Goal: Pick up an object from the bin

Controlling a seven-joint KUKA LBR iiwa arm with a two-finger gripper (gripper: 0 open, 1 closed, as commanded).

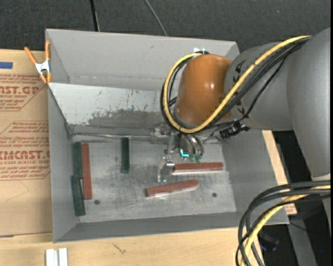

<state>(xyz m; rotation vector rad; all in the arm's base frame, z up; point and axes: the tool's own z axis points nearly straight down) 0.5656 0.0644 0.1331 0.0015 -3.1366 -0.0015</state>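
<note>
My gripper (165, 173) hangs low over the right half of the bin floor, its metal fingertips just left of a reddish-brown bar (198, 168). A second reddish-brown bar (172, 189) lies slightly tilted right below the fingertips. Nothing shows between the fingers. A short dark green bar (125, 155) stands lengthwise to the left of the gripper.
Along the bin's left wall lie a long reddish-brown bar (86, 170) and dark green bars (77, 179) side by side. The arm with its orange cover and yellow cables overhangs the bin's right side.
</note>
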